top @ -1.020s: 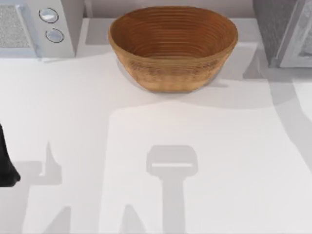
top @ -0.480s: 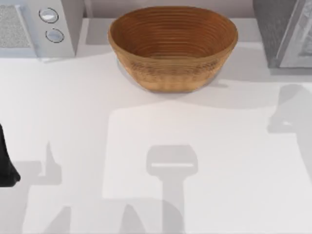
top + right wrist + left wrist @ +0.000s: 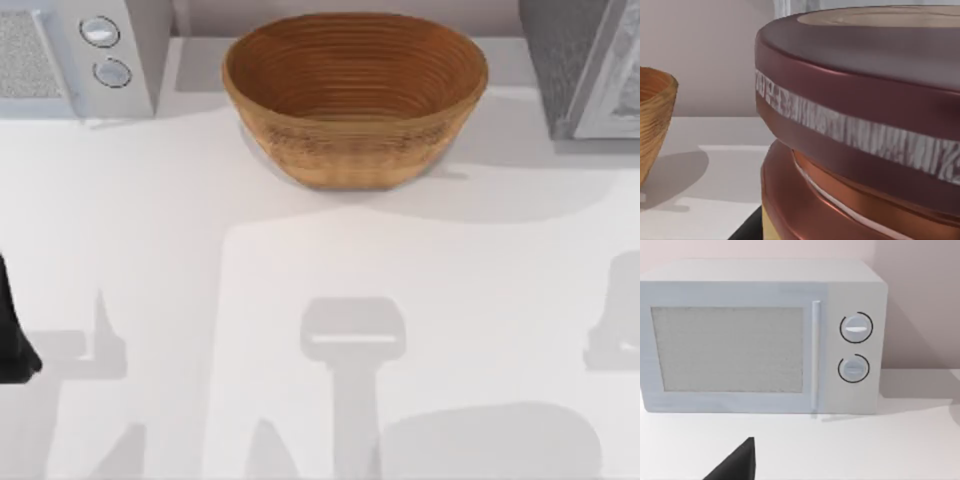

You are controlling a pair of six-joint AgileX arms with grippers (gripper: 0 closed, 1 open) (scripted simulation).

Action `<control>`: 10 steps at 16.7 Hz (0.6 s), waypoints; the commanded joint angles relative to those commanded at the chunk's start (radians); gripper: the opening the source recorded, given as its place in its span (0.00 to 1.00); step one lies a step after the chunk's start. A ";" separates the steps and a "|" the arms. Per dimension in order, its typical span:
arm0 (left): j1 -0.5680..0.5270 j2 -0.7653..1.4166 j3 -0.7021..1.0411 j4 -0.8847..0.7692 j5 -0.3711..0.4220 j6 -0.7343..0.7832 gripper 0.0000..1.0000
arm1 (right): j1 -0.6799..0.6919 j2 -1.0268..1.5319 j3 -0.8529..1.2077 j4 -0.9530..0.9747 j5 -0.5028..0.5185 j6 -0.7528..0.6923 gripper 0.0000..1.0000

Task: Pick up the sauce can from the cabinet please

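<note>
The sauce can (image 3: 860,125) sits hard against the right wrist camera, apparently held, though I cannot tell the fingers' state; best lift it slowly and level, clear of the far basket (image 3: 355,95).

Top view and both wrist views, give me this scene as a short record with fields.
surface: white table
basket: brown woven basket, upright at the back middle, nothing seen inside
microwave: pale grey microwave with two round dials, door shut, back left corner
cabinet: grey cabinet, back right corner
can: maroon-topped sauce can with coppery-red rim, very close to the right wrist camera
left arm: dark part at the table's left edge
</note>
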 joint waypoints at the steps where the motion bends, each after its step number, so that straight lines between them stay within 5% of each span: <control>1: 0.000 0.000 0.000 0.000 0.000 0.000 1.00 | -0.008 -0.041 -0.044 0.020 -0.008 -0.001 0.00; 10: 0.000 0.000 0.000 0.000 0.000 0.000 1.00 | -0.019 -0.103 -0.114 0.052 -0.021 0.000 0.00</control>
